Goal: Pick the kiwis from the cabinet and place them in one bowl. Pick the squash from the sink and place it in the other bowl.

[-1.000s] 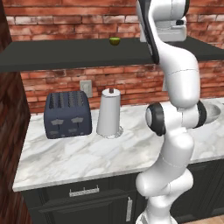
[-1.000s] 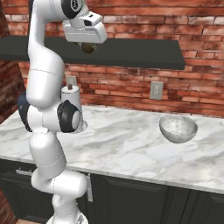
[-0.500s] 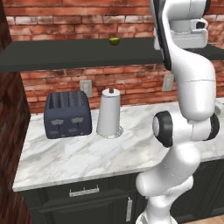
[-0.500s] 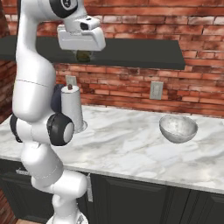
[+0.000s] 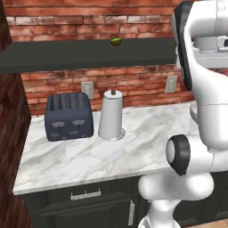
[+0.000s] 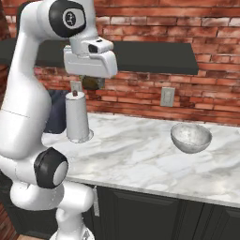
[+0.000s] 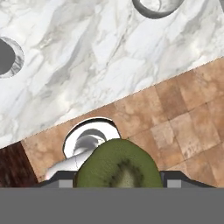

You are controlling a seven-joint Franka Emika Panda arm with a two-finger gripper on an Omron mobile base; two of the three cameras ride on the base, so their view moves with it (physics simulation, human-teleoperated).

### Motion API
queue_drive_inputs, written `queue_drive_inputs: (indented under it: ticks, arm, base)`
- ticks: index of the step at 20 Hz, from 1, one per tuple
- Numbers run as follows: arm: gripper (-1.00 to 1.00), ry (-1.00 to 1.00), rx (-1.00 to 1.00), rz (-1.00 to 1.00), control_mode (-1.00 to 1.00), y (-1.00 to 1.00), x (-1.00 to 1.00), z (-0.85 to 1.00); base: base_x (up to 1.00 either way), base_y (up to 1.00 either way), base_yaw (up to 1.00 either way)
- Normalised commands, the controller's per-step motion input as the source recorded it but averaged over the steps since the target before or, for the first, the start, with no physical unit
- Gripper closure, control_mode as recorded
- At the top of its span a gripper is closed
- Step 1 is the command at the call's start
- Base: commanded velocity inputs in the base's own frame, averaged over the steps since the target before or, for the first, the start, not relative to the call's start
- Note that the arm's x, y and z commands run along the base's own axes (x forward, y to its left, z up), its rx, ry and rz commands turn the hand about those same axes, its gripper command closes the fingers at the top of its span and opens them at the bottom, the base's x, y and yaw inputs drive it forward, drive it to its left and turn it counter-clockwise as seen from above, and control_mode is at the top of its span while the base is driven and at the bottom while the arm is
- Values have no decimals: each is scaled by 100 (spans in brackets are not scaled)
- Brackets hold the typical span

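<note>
My claw [image 7: 117, 186] pinching cut kiwi [image 7: 117, 168] above marble counter [image 7: 87, 65]; speckled bowl [image 6: 191, 138] near counter's right end. No legible writing.

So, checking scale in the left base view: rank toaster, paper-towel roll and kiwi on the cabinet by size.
1. Toaster
2. Paper-towel roll, close behind, at similar distance
3. Kiwi, far smallest
</note>
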Motion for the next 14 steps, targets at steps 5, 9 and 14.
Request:
queue_drive_inputs:
  ticks: [5,9,14]
  arm:
    - [100,-8,3,1,-100,-76,-27,-57]
    - [100,-8,5,5,-100,-76,-5,-54]
    - [100,-2,0,8,-100,-74,17,-51]
  base:
    - [0,0,0]
    - [0,0,0]
    - [0,0,0]
